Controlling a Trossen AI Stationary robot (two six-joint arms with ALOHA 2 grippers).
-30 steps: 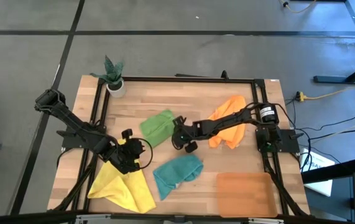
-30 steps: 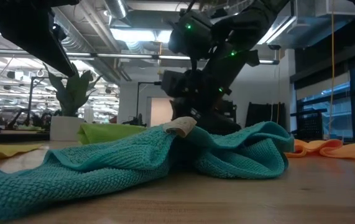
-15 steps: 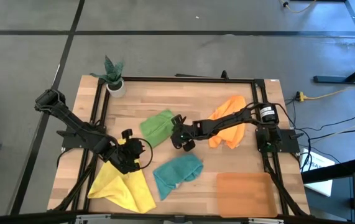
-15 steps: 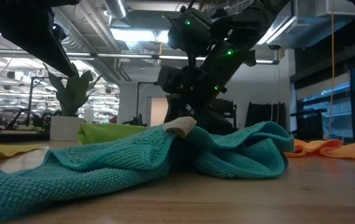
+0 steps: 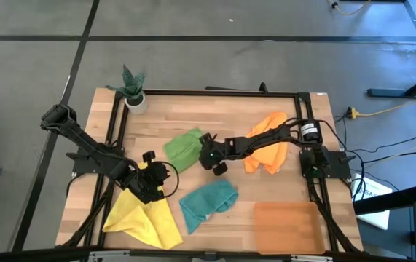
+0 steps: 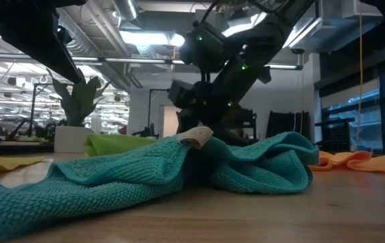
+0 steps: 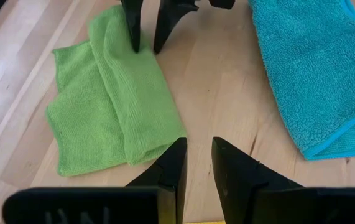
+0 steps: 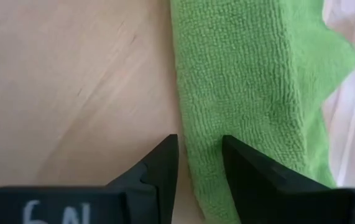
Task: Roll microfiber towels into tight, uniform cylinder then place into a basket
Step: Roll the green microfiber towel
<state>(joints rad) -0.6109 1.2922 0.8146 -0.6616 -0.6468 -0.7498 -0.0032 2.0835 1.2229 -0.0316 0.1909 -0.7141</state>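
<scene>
The green towel [image 5: 184,148] lies loosely folded on the table's middle. My right gripper [image 5: 207,145] is open at the towel's right edge [image 8: 186,124], fingers pointing down: one finger over the cloth, one over bare wood; it also shows in the left wrist view [image 7: 145,46]. My left gripper [image 5: 157,175] hangs over the upper end of the crumpled yellow towel [image 5: 140,218], its fingers a narrow gap apart [image 7: 199,155], holding nothing that shows. The teal towel [image 5: 208,202] lies bunched at the near middle, the orange towel [image 5: 269,142] under my right arm. The basket [image 5: 288,227] stands near right. My right gripper's fingers stand astride the green towel's right edge [image 8: 189,149], coming from above; whether the fingertips touch the cloth I cannot tell.
A small white plant pot [image 5: 135,100] stands at the far left corner. A black frame rail [image 5: 215,92] runs round the table. Bare wood [image 5: 215,116] lies beyond the green towel and between the green and teal towels.
My right gripper has barely moved; it was already at the green towel's right edge. The towels lie as before.
</scene>
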